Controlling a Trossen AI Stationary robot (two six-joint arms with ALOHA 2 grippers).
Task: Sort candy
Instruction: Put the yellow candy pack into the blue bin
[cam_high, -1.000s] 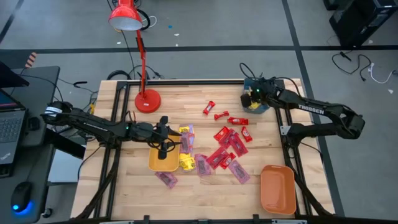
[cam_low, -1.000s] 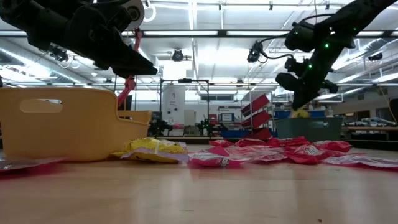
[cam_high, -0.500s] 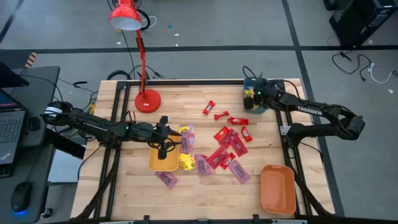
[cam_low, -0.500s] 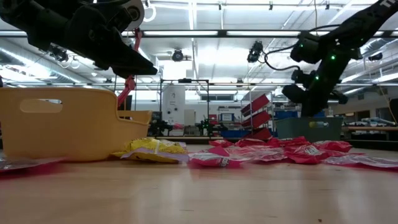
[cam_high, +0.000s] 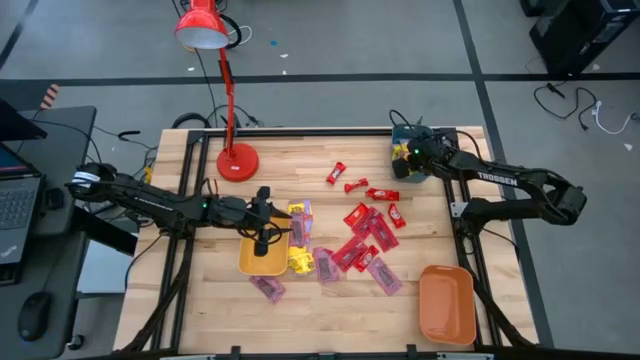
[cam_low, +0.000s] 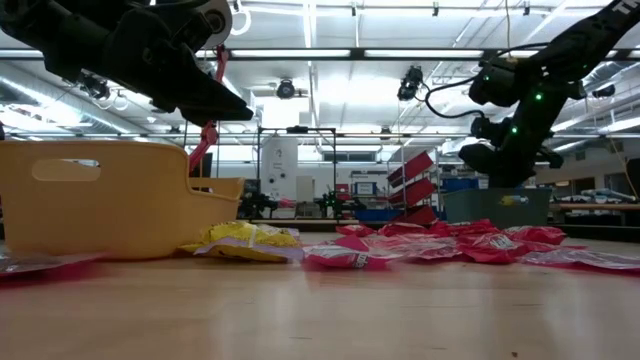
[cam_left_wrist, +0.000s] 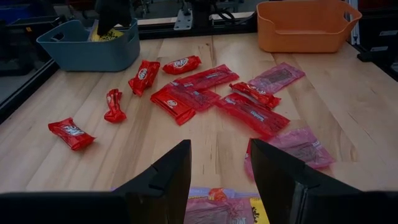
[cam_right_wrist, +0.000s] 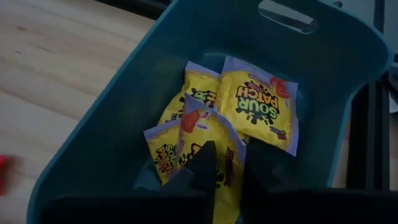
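Red candy (cam_high: 360, 235) lies in a loose heap mid-table, with pinkish packets (cam_high: 385, 275) and yellow packets (cam_high: 298, 262) among it. My right gripper (cam_right_wrist: 231, 165) reaches down into the teal tray (cam_right_wrist: 336, 81) at the far right. Its fingers stand slightly apart on either side of a yellow packet (cam_right_wrist: 208, 140). That packet lies on other yellow packets (cam_right_wrist: 261, 109) in the tray. My left gripper (cam_left_wrist: 221, 174) hovers open above the yellow-orange tray (cam_high: 262, 258) with nothing between its fingers. My right gripper comes slanting down from above over the near end of the top yellow packet (cam_right_wrist: 227, 177). A strip of that packet shows in the gap between the fingers. Whether the fingers touch it, I cannot tell. The packet rests on the others in the tray.
An orange tray (cam_high: 446, 305) stands at the near right corner. A red lamp's base (cam_high: 237, 160) stands at the far left. Three single red sweets (cam_high: 354, 185) lie between the lamp and the teal tray. Bare wood shows along the near edge.
My right gripper has sunk toward the teal tray. The yellow packet that hung below it has dropped behind the tray's wall in the low view.
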